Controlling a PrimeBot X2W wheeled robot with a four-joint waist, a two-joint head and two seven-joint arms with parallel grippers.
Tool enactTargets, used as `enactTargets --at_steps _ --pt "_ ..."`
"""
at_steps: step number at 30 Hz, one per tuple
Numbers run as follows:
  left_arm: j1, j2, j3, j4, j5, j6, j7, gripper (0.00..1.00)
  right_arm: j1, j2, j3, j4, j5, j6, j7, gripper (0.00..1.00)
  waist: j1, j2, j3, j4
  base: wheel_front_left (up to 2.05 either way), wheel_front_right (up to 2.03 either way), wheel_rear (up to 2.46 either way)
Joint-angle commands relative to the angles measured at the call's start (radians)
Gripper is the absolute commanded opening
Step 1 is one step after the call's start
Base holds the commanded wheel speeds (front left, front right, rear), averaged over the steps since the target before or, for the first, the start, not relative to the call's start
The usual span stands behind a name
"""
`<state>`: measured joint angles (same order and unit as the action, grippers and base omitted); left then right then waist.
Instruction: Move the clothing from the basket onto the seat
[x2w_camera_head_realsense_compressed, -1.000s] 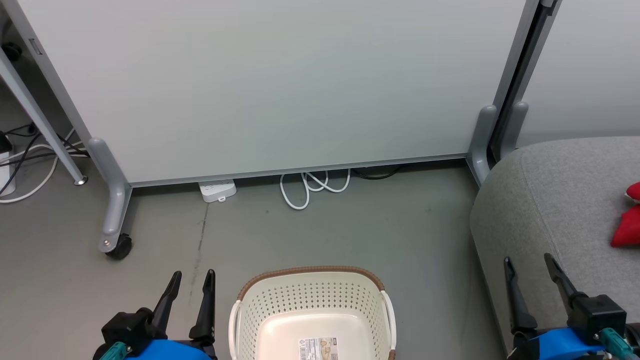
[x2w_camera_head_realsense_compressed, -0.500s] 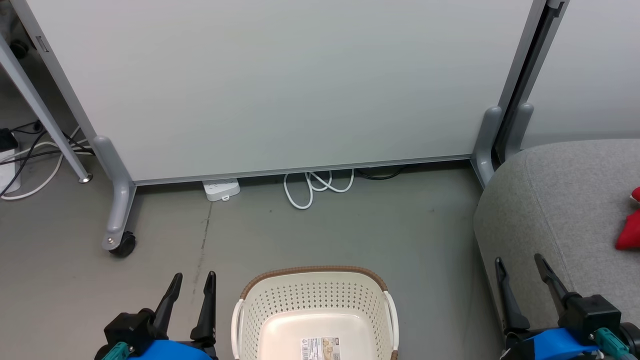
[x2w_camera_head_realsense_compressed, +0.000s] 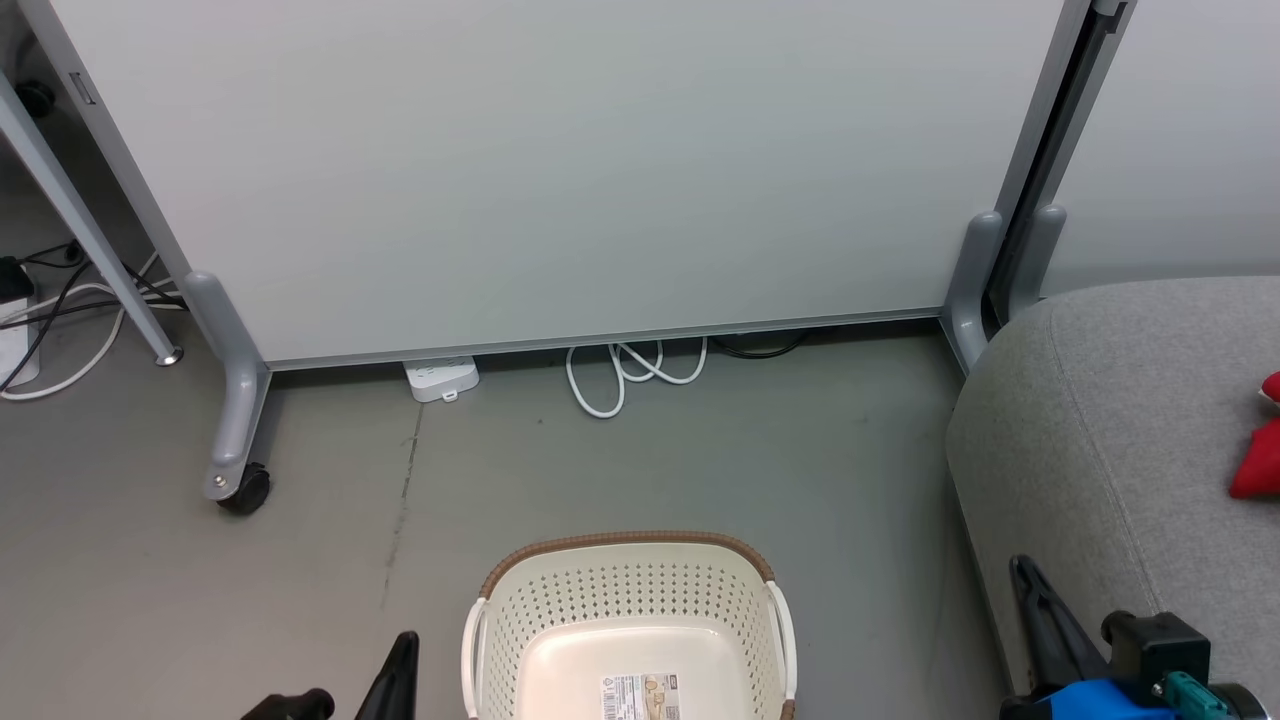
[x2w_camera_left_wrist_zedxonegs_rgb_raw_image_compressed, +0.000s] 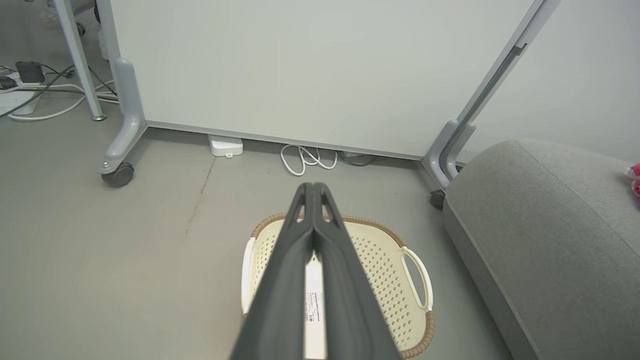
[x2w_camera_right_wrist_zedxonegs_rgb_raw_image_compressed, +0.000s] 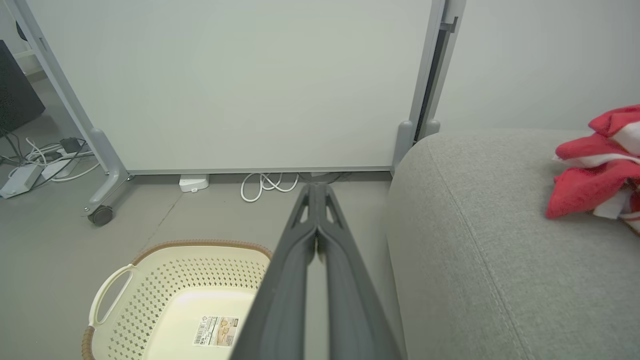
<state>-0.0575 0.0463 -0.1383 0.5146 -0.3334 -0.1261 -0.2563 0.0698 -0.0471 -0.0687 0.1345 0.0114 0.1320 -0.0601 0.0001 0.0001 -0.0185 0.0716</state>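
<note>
While left pincer (x2w_camera_left_wrist_zedxonegs_rgb_raw_image_compressed: 314, 186) and right pincer (x2w_camera_right_wrist_zedxonegs_rgb_raw_image_compressed: 316, 187) are pressed together, perforated oval basket (x2w_camera_head_realsense_compressed: 620, 590), crumpled clothing (x2w_camera_right_wrist_zedxonegs_rgb_raw_image_compressed: 590, 185) on fabric seat (x2w_camera_right_wrist_zedxonegs_rgb_raw_image_compressed: 475, 250)

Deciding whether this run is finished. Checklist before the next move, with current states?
1. Basket empty: ok, visible floor bare except its label sticker.
2. Clothing on the seat: ok, the red garments lie on it.
3. Left end effector free: ok, shut on nothing.
4. Right end effector free: ok, shut on nothing.
5. All the garments fully supported: cannot tell, the frame edge cuts them off.
</note>
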Motion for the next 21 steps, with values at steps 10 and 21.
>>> enactTargets --at_steps 10,21 --pt "-0.004 0.000 0.031 -0.027 -0.149 -0.001 0.044 0.00 -0.022 0.000 -0.007 0.019 0.187 0.000 0.022 0.00 0.0000 -0.0001 0.001 -0.005 0.00 0.00 0.00" --pt "-0.013 0.001 0.065 -0.065 -0.321 -0.001 0.093 0.00 -0.048 -0.001 -0.012 0.031 0.403 0.000 0.044 0.00 0.0000 -0.0001 0.003 -0.011 0.00 0.00 0.00"
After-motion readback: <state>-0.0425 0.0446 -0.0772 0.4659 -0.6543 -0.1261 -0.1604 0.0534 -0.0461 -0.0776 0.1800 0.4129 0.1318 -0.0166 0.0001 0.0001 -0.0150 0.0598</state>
